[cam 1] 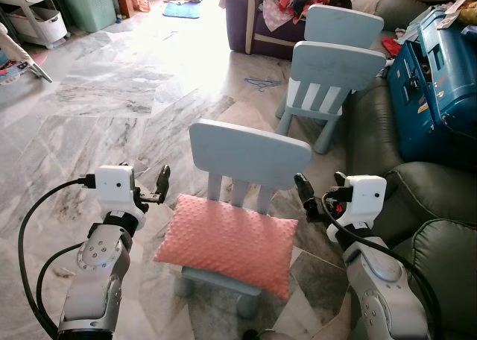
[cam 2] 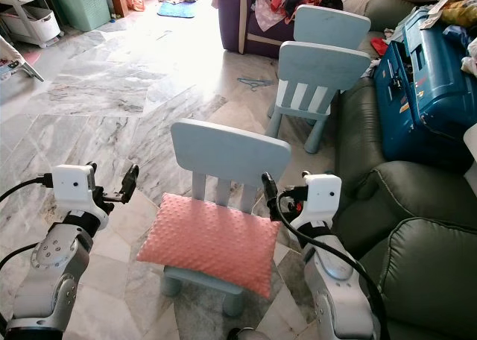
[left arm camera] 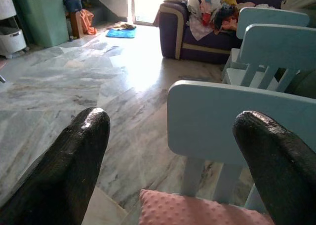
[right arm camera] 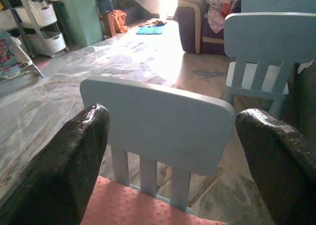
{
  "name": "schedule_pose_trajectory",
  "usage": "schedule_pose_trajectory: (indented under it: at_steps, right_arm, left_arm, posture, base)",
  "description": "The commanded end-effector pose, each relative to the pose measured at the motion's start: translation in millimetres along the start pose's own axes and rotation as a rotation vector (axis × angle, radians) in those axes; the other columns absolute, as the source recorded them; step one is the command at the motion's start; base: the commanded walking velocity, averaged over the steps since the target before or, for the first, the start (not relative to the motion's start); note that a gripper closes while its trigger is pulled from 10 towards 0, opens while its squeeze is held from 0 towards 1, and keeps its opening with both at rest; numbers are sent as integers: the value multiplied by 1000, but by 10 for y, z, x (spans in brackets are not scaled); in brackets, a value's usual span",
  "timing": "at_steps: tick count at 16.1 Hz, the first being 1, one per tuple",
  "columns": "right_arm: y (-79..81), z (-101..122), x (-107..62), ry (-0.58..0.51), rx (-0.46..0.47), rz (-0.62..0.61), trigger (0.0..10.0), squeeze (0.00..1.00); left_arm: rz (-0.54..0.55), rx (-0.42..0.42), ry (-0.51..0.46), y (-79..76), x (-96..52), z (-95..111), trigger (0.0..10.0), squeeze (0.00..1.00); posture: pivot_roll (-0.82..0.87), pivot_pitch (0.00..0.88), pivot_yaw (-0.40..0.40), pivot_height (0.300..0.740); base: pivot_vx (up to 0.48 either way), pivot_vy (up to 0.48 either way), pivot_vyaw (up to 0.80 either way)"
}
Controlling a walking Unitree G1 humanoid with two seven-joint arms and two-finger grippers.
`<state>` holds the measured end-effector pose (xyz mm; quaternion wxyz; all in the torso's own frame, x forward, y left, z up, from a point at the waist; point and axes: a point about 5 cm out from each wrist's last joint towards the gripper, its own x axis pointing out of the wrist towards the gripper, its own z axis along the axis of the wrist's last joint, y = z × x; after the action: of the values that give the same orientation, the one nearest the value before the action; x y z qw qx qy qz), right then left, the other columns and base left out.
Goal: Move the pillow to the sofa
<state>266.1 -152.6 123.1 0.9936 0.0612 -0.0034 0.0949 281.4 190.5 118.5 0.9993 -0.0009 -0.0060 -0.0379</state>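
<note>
The pillow lies on the nearest chair, overhanging the seat's left and right sides. It looks soft, light and compressible, best pinched at its short ends. The left gripper at 9 o'clock and the right gripper at 3 o'clock both stand spread wide, empty, flanking it without contact.

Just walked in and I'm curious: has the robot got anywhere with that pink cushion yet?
Nothing is done yet: the pink bumpy fabric pillow lies on the small pale blue plastic chair. In hand: the left gripper and right gripper flank it, jaws open, not touching. Left: grasping, lifting, carrying it to the dark green sofa.
</note>
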Motion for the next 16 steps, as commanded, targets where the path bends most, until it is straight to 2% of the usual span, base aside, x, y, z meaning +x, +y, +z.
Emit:
schedule_pose_trajectory:
  at_steps: [1, 12, 14, 16]
  right_arm:
    - [-28, 12, -33, 2, 7, -18, 10000, 0]
    - [27, -22, -159, 8, -15, -12, 10000, 0]
    - [48, -32, -226, 12, -42, 4, 10000, 0]
    - [50, -87, -329, 40, -40, -5, 10000, 0]
  left_arm:
    - [-9, 20, -2, 5, -34, 1, 10000, 0]
    - [-20, 78, -62, 17, -180, 14, 10000, 0]
    - [-38, 97, -77, 17, -270, 24, 10000, 0]
    - [-34, 95, -35, 24, -402, -68, 10000, 0]
  posture:
    - [-58, 141, -39, 740]
    - [-61, 174, -38, 740]
    - [-61, 189, -42, 740]
    - [-66, 209, -42, 740]
  base:
    - [0, 0, 0]
    - [0, 0, 0]
    - [0, 0, 0]
    - [0, 0, 0]
